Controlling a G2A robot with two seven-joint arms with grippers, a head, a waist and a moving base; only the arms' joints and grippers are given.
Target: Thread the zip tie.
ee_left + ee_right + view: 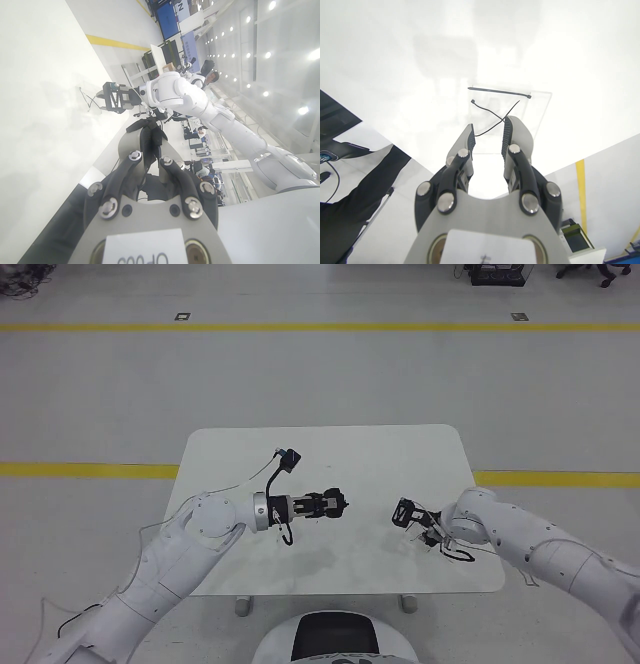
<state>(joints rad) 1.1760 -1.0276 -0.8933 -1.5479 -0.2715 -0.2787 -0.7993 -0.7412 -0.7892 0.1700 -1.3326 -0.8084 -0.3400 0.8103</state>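
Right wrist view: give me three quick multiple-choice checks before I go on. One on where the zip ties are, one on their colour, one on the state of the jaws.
1. Where do the zip ties lie?
A. on a clear sheet on the table
B. hanging off the table edge
C. clamped between the jaws

2. What colour are they?
A. white
B. black
C. yellow

3. The right gripper has its jaws:
A. shut on a tie
B. open, holding nothing
C. shut and empty

Answers:
1 A, they rest flat on the sheet just ahead of the gripper.
2 B, every strand is dark against the white table.
3 B, a wide gap separates the jaws and the ties lie on the sheet.
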